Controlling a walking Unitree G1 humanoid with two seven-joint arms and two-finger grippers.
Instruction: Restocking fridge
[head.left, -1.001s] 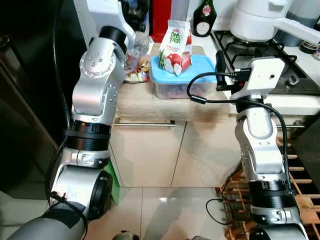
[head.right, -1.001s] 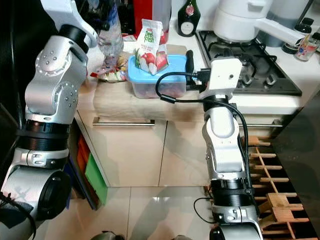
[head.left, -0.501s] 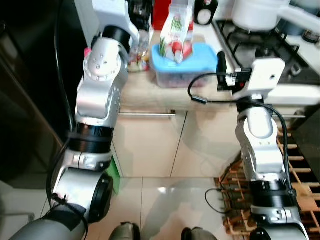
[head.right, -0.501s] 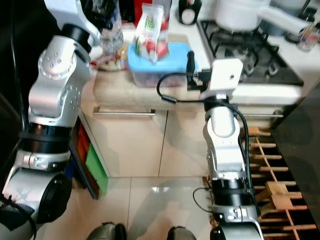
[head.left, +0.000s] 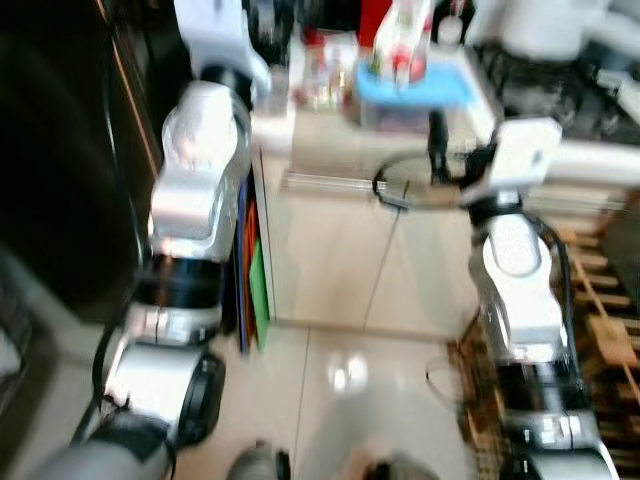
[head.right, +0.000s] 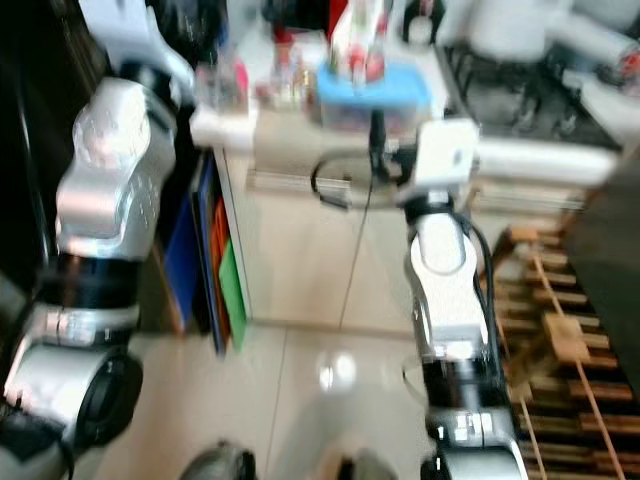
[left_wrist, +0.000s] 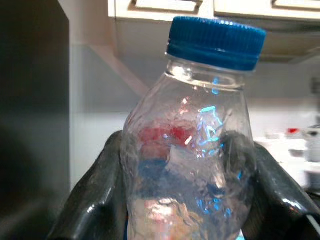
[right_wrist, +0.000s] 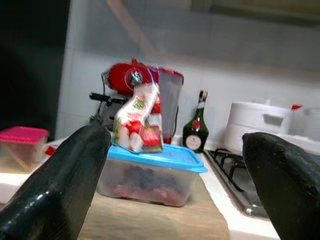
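1. Step in hand, as I judge it: carrying one item toward the fridge. The left pincer (left_wrist: 187, 200) is clamped on a clear plastic bottle (left_wrist: 190, 150) with a blue cap (left_wrist: 216, 41), one black finger on each side of its body; the bottle is held upright in the air, clear of the bench.
2. The right pincer (right_wrist: 175, 165) stands apart and holds nothing, level with the bench's front edge and aimed at the blue-lidded box (right_wrist: 150, 175).
3. The next move calls for turning toward the dark appliance (head.left: 60, 160) past the bench's left end, probably the fridge, keeping the bottle upright.
4. On the bench (head.left: 330, 135): a printed carton (right_wrist: 137, 125) stands on the box's lid; a pink-lidded tub (right_wrist: 22, 147) sits toward the left end.
5. A gas hob (right_wrist: 227, 172) adjoins the right end. The floor is pale tile (head.left: 330, 400). The head views are blurred.
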